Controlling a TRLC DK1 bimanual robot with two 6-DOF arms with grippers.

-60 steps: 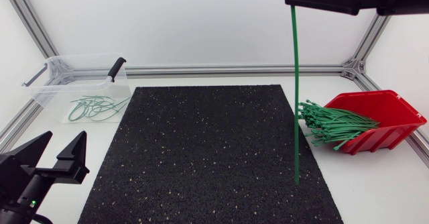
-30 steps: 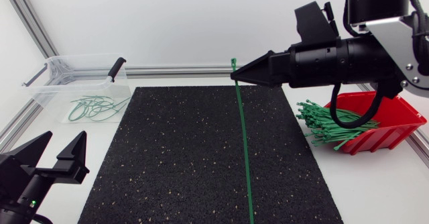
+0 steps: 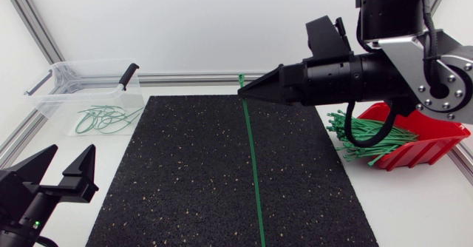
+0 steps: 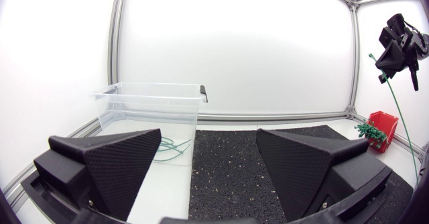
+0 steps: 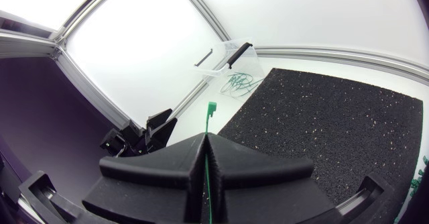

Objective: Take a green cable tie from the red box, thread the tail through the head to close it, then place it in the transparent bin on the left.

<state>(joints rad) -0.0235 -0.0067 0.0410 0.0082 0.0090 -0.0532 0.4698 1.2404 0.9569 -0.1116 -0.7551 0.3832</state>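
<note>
Mat (image 3: pixel 185 173) at the middle of the table (image 3: pixel 414 210). Beyond its far left corner, the bin (image 3: pixel 52 103), with looped ties (image 3: pixel 107 118) inside. Right of the mat, the box (image 3: pixel 443 140), with a bundle of ties (image 3: pixel 366 140) spilling out toward the mat. Above the mat's middle, the right tool (image 3: pixel 242 93), closed on the cable tie (image 3: pixel 253 166) just below its head, tail hanging toward the mat's near edge. Off the near left corner, the left tool (image 3: pixel 72 152), fingers apart.

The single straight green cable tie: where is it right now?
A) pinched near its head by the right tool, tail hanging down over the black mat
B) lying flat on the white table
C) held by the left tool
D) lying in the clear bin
A: the right tool is shut on the cable tie just below its head, and the strap hangs down over the black mat.
</note>
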